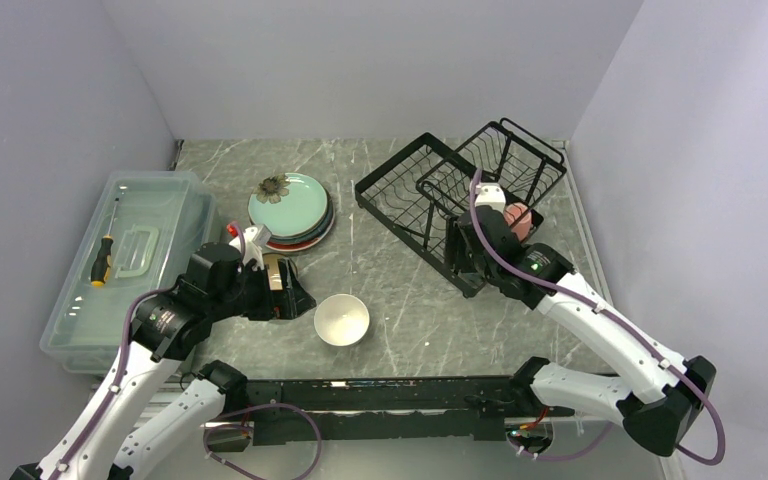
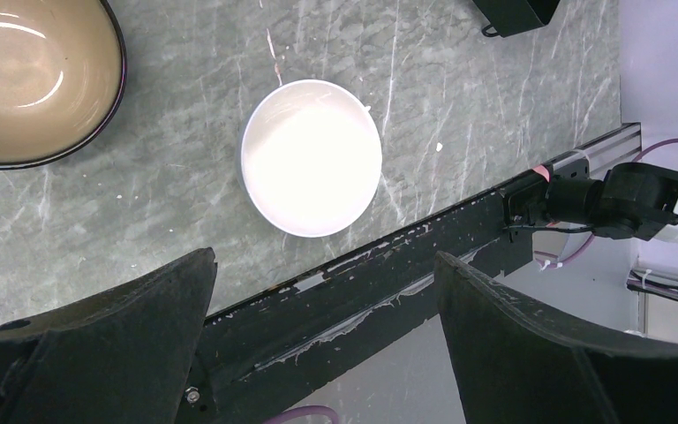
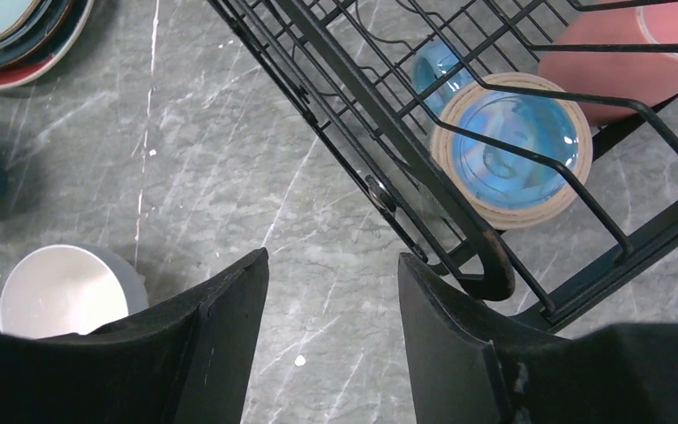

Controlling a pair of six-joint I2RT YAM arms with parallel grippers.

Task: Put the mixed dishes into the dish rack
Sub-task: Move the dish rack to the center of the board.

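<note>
The left jaws gape wide and the right jaws are part open, both empty, so I judge the left should drop astride the rim of the white bowl (image 1: 342, 318), lying on the counter (image 1: 400, 300) at seven o'clock from the dish rack (image 1: 407, 197), then pinch one wall firmly.

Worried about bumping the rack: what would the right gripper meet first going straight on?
Probably bare table in the gap of the open right gripper, just beside the dish rack rim; depth is unclear.
</note>
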